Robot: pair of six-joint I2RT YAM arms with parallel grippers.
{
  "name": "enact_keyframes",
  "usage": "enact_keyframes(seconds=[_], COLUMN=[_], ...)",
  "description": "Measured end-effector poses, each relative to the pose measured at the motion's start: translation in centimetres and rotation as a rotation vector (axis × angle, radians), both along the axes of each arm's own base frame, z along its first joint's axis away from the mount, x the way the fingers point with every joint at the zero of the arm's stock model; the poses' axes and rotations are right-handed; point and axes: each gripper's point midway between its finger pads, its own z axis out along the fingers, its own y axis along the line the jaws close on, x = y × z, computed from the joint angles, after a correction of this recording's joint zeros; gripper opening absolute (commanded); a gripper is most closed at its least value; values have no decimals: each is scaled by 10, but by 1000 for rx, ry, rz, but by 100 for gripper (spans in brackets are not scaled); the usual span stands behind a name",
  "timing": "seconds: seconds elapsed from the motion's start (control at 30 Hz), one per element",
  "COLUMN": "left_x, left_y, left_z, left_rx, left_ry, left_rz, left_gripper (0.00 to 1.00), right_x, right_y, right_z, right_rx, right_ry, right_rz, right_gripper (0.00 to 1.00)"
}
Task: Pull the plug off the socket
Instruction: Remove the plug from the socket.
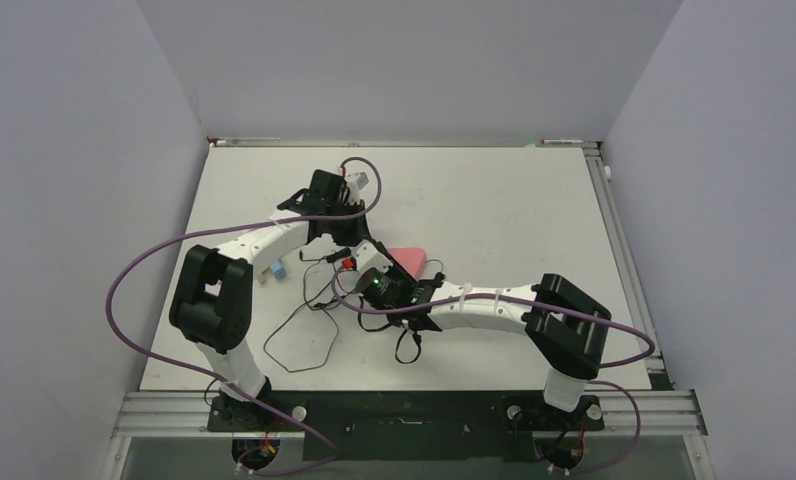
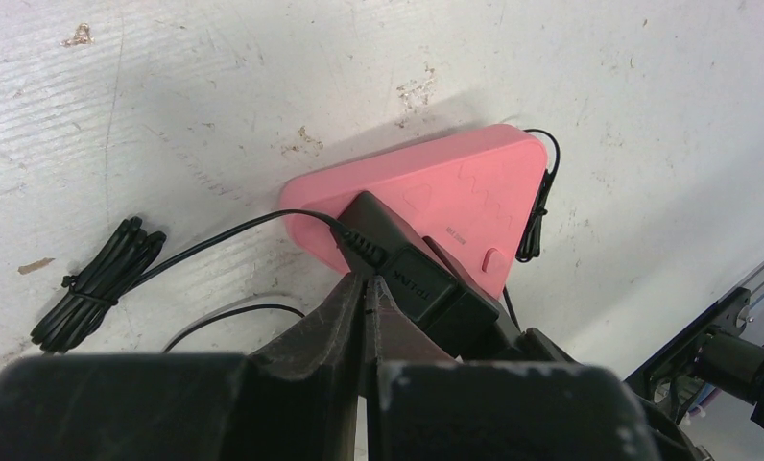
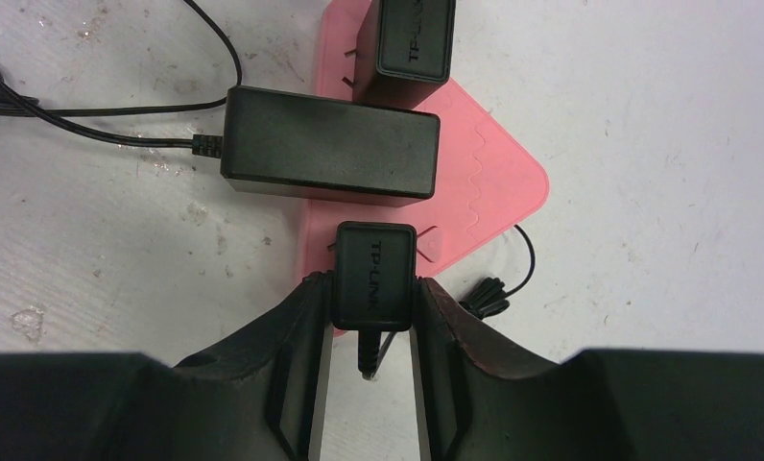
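Clamped a black TP-LINK plug (image 3: pixel 374 259) in the right end effector (image 3: pixel 370 293), one finger pressed to each side, cord trailing down between them. Sat at the near edge of the pink socket strip (image 3: pixel 484 182); could not tell whether fully seated. Shared the strip with a large power brick (image 3: pixel 330 144) lying across it and a second TP-LINK plug (image 3: pixel 415 38) beyond. Showed the left end effector (image 2: pixel 367 288) closed, tips in the air, touching nothing. Rested on the white bench (image 2: pixel 215 77), with a coiled cable bundle (image 2: pixel 95 283) off to one side.
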Motion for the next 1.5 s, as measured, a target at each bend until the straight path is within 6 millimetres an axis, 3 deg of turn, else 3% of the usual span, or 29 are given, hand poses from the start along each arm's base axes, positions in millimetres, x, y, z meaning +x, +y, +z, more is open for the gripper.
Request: enact_keyframes(seconds=[0.3, 0.43, 0.57, 0.73, 0.87, 0.97, 1.07, 1.33, 1.5], left_x=[0, 0, -6, -12, -17, -24, -33, -46, -51], left_y=[0, 0, 0, 3, 16, 20, 8, -10, -14], left_z=[0, 0, -3, 4, 34, 58, 66, 5, 1], left_rx=[0, 1, 2, 0, -12, -29, -45, -52, -83], left_ry=[0, -1, 12, -7, -98, -185, -217, 2, 48], left_rz=[0, -5, -23, -34, -26, -36, -87, -141, -145], left_gripper=[1, 28, 62, 74, 82, 83, 82, 79, 72], right_x=[-1, 5, 17, 27, 26, 24, 21, 16, 16], right_y=[1, -2, -15, -37, -38, -35, -33, -32, -32], right_z=[0, 0, 0, 1, 0, 0, 0, 0, 0], right_rx=[-9, 30, 166, 243, 257, 272, 285, 299, 301], right_ry=[-12, 21, 115, 177, 192, 202, 212, 225, 225], right_rz=[-8, -20, -35, -65, -56, -40, -24, -7, -8], right_gripper=[5, 5, 5, 5, 5, 5, 5, 5, 5])
